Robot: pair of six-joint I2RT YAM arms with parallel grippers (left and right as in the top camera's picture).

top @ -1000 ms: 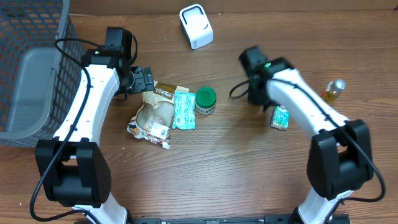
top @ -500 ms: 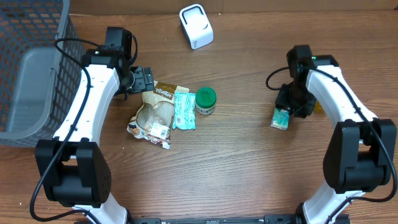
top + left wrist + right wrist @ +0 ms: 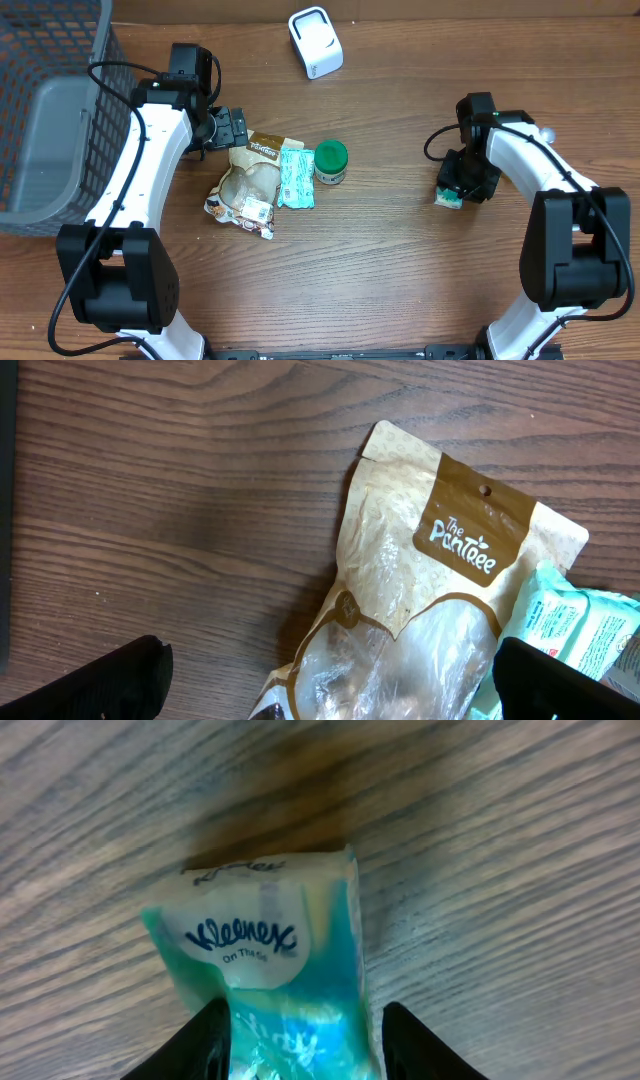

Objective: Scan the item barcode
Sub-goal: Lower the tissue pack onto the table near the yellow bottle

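Tissue pack (image 3: 449, 194) lies flat on the wooden table (image 3: 380, 270) at the right side, well apart from the white scanner (image 3: 315, 42) standing at the far edge. Right gripper (image 3: 464, 180) is down over the pack. In the right wrist view the right gripper (image 3: 305, 1042) has one finger on each side of the tissue pack (image 3: 275, 970), Kleenex logo facing up. The left-hand finger looks to be touching the pack edge, and a thin strip of wood shows by the other finger. Can't tell if it is actually pinching the pack. No barcode shows on the upper face.

Left gripper (image 3: 232, 128) is released, jaws spread wide, sitting just beside the top corner of a snack bag (image 3: 246, 182). In the left wrist view the left gripper (image 3: 330, 682) shows only its two dark fingertips at the bottom corners, with the snack bag (image 3: 430, 590) between and ahead of them, nothing grasped.

Teal wipes pack (image 3: 295, 177) lies against the snack bag's right side. Green-lidded jar (image 3: 331, 160) stands just beside the wipes. Wire basket (image 3: 60, 60) sits at the far left.
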